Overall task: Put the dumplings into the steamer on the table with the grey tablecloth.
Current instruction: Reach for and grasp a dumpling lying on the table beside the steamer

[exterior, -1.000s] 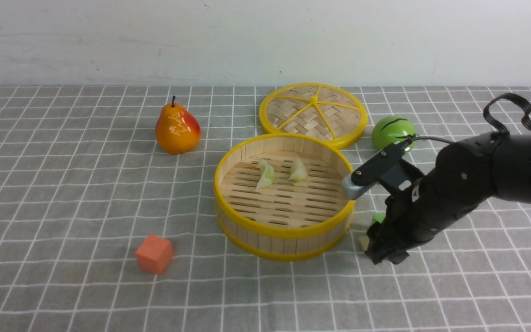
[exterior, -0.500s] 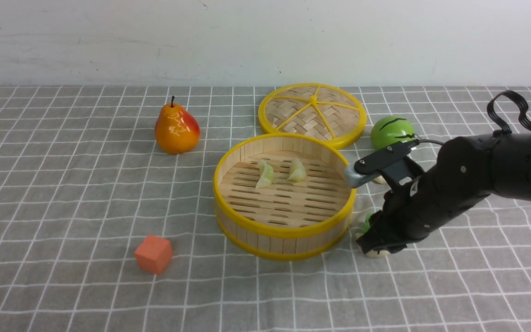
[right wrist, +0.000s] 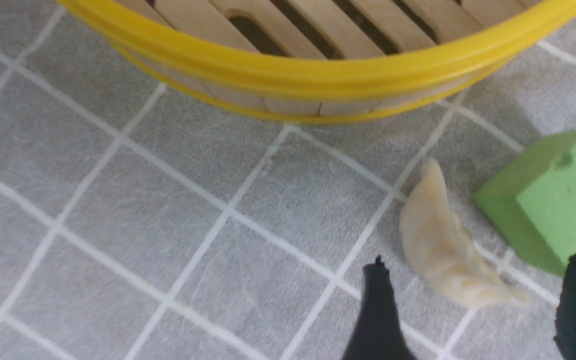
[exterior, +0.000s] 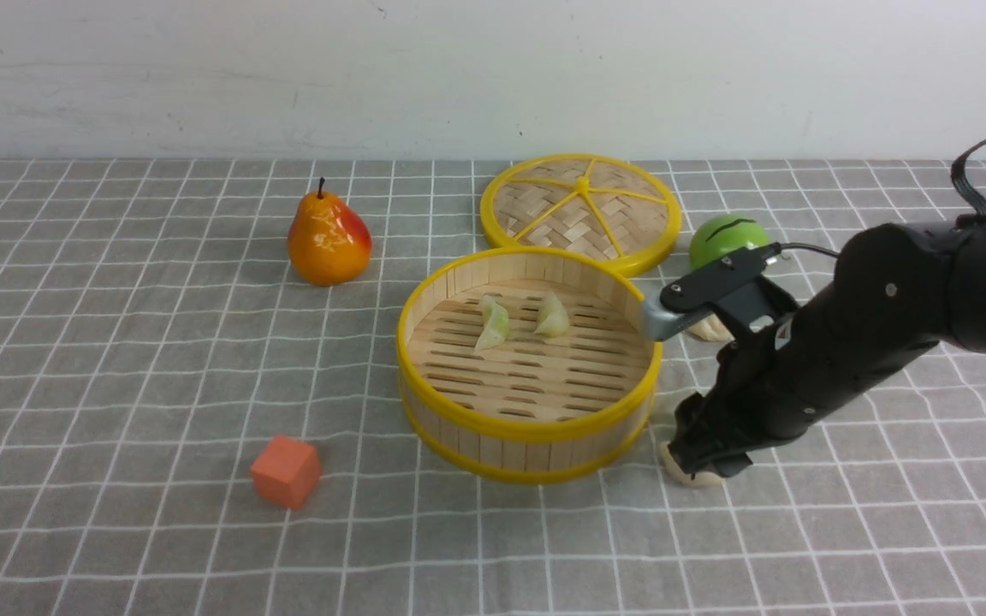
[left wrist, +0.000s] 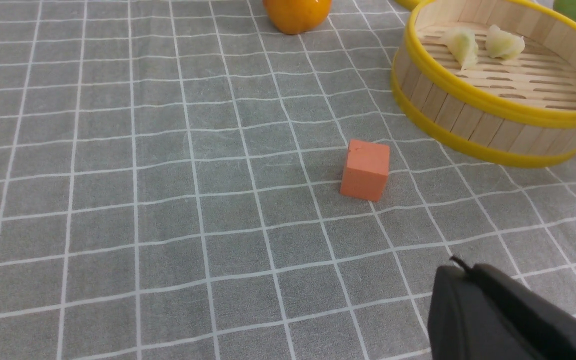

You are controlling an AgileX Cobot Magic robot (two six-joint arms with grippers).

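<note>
The steamer stands mid-table on the grey tablecloth with two pale green dumplings on its slatted floor. My right gripper is low at the steamer's right, open. A cream dumpling lies on the cloth between its fingers, not squeezed. Another cream dumpling peeks out behind the right wrist. My left gripper is shut and empty over bare cloth; the front view does not show it.
A green cube sits right beside the dumpling and the outer right finger. The woven lid and a green ball lie behind the steamer. A pear is back left, an orange cube front left.
My right arm has risen and tilted right, away from the steamer. The cream dumpling now shows under its fingers, and the green cube is hidden behind the arm in the front view.
</note>
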